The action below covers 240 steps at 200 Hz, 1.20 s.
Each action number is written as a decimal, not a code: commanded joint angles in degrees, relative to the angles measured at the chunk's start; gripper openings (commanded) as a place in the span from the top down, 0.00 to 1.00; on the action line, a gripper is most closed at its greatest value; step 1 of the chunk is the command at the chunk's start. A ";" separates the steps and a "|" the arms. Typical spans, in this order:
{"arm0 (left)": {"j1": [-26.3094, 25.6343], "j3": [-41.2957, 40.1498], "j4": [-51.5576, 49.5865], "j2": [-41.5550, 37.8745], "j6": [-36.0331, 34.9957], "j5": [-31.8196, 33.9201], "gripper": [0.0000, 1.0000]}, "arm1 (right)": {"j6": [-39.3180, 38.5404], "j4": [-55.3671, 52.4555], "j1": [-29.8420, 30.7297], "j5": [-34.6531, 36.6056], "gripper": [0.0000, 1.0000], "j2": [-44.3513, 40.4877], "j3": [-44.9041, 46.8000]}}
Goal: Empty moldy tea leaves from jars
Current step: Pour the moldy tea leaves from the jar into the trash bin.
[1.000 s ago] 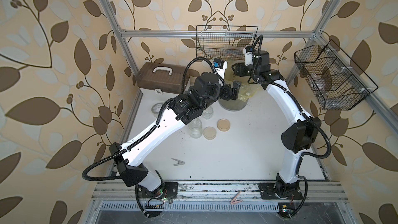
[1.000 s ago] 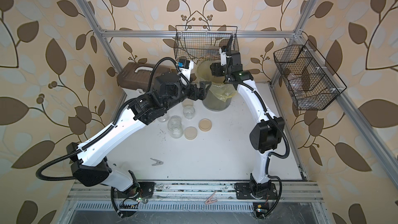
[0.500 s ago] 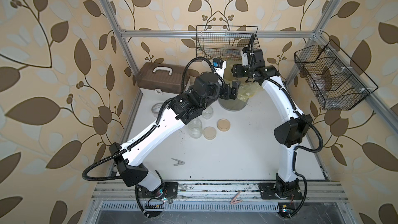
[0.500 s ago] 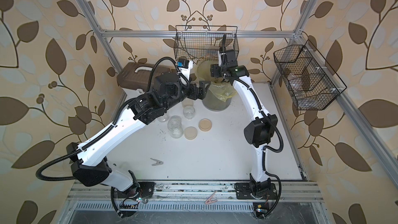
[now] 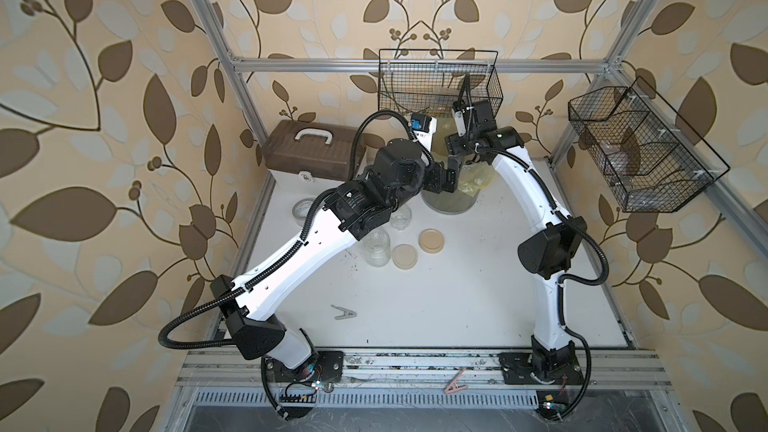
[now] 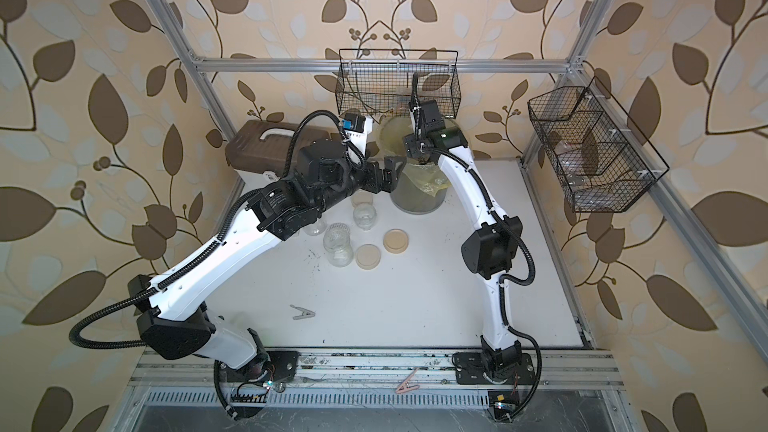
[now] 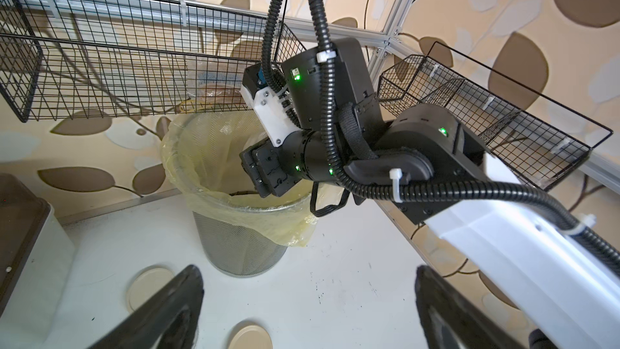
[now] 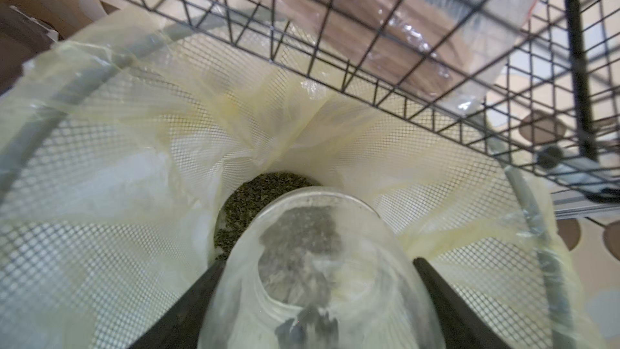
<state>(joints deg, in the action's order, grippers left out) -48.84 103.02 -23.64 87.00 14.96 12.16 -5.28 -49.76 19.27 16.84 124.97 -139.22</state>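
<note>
The right jaws are clamped on the rounded sides of a clear glass jar [image 8: 318, 283], with a black finger [image 8: 191, 307] against each flank. They reach down inside the mouth of the bin [image 8: 84, 246], a grey mesh cylinder lined with thin, crinkled yellow plastic [image 8: 208, 109]. The jar's long axis runs straight ahead of the jaws toward the bin's bottom. The glass is smeared and blurred, so I cannot tell which end is its mouth. Dark, crumbly tea leaves [image 8: 298, 229] show through the glass, and a dull grey-green heap of them lies on the liner just beyond the jar. The left jaws stand wide apart with nothing between them, pointing nearly level toward the right gripper from above the height of the bin's rim. Behind and below them, other clear jars [image 6: 338, 245] stand upright on the white worktop [image 6: 415, 305], with flat, round beige lids [image 6: 368, 256] lying close by.
</note>
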 commanded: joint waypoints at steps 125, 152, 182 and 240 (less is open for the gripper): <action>-0.26 7.66 -2.09 4.38 -17.24 -2.86 0.01 | -9.97 -0.28 -2.07 -6.83 0.46 -4.24 0.13; 2.21 8.85 -3.67 5.70 -19.34 -6.42 0.01 | 8.01 -5.50 -6.36 -16.81 0.53 -1.81 -3.65; 6.82 9.56 -3.32 7.27 -18.89 -13.91 0.01 | 9.90 -14.43 -3.66 -10.29 0.52 -0.09 -6.17; 11.01 11.69 -1.00 11.20 -18.02 -23.46 0.01 | 5.09 -19.76 0.61 5.61 0.55 3.67 -11.98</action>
<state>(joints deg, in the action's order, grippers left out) -38.50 111.42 -27.18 97.14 -2.20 -4.71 0.64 -65.65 20.10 14.15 125.75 -146.69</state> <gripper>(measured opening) 0.988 0.781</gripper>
